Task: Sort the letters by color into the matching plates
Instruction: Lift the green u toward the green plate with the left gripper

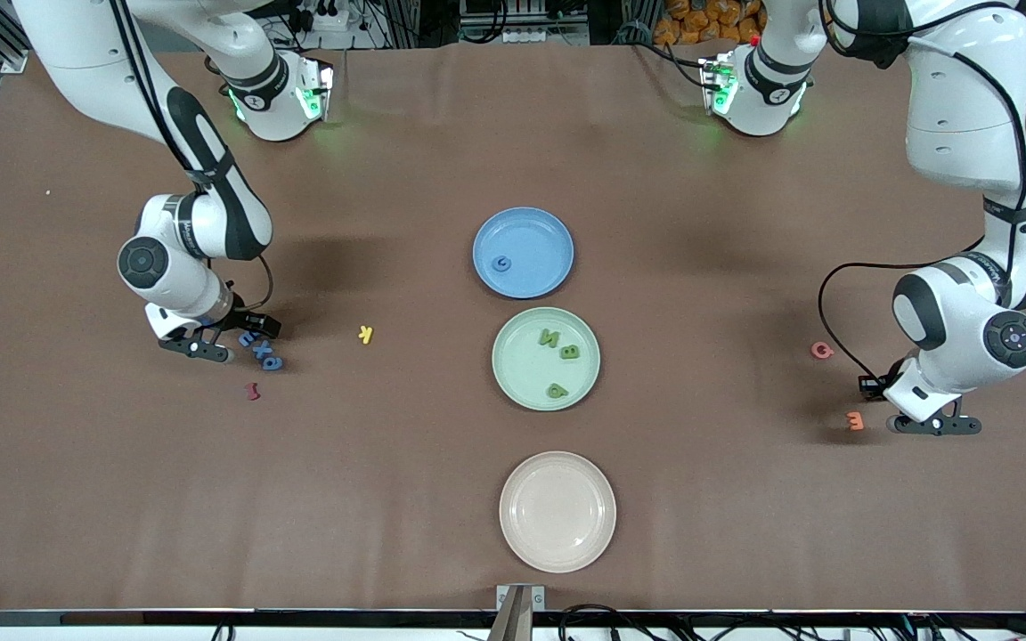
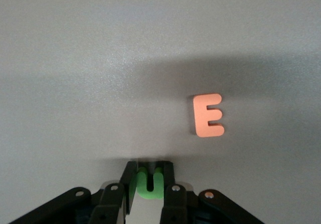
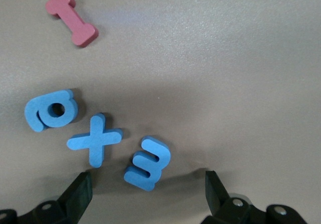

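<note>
My left gripper (image 1: 933, 425) is low over the table at the left arm's end, shut on a green letter U (image 2: 149, 183). An orange E (image 2: 208, 115) lies beside it (image 1: 854, 420), and a pink letter (image 1: 822, 351) lies farther from the front camera. My right gripper (image 3: 148, 186) is open and low over three blue letters (image 3: 148, 162) at the right arm's end (image 1: 262, 349). A dark red I (image 3: 71, 18) lies close by (image 1: 252, 391). The blue plate (image 1: 540, 236) holds one blue letter (image 1: 501, 263). The mint green plate (image 1: 522, 365) holds three green letters (image 1: 570, 352).
A yellow letter (image 1: 366, 334) lies between the blue letters and the green plate. The cream-pink plate (image 1: 557, 510) sits nearest the front camera with nothing in it. The three plates form a line down the table's middle.
</note>
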Controlling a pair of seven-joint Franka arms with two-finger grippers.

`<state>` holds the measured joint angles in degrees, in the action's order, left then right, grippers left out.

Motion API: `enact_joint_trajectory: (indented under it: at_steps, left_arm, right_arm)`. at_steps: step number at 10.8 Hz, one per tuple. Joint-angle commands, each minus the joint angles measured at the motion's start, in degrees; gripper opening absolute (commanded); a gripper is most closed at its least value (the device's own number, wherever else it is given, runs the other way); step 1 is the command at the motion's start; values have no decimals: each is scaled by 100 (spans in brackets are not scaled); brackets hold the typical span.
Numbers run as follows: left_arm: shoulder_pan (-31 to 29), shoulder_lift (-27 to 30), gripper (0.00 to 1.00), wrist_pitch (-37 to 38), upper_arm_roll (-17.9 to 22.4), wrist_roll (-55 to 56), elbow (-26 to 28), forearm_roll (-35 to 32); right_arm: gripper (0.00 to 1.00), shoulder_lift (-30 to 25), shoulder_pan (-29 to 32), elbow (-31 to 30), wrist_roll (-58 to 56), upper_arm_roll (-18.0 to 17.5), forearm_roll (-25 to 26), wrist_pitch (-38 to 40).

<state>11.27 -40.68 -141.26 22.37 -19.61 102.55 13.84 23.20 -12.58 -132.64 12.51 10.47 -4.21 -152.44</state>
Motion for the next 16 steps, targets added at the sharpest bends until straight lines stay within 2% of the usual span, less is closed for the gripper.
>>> enact_joint_trajectory:
  at_steps: [1, 5, 6, 9, 12, 14, 15, 16]
  left_arm:
    - [138, 25, 0, -86, 92, -184, 90, 172]
    - [252, 165, 0, 11, 92, -474, 55, 172]
    - [331, 262, 0, 298, 92, -439, 11, 172]
    - [761, 534, 0, 906, 74, -71, -77, 224]
    - [1279, 754, 0, 1065, -57, 228, -86, 233]
    - [1893, 903, 0, 1310, -136, 1671, -86, 233]
    - [2114, 948, 0, 1399, -319, 2680, -138, 216]
    - [2351, 1000, 0, 1443, -417, 3621, -165, 198]
  right_arm:
    - [97, 61, 124, -60, -282, -45, 88, -224]
    - [87, 79, 212, -43, -407, -45, 79, -233]
    - [84, 79, 204, -34, -407, -45, 79, -233]
    - [77, 79, 203, -25, -398, -45, 26, -251]
    - [69, 79, 203, -16, -398, -54, 26, -251]
    - [61, 70, 203, -7, -398, -62, 26, -251]
    - [54, 70, 203, -7, -398, -63, 26, -251]
    - [51, 70, 203, -7, -390, -63, 26, -251]
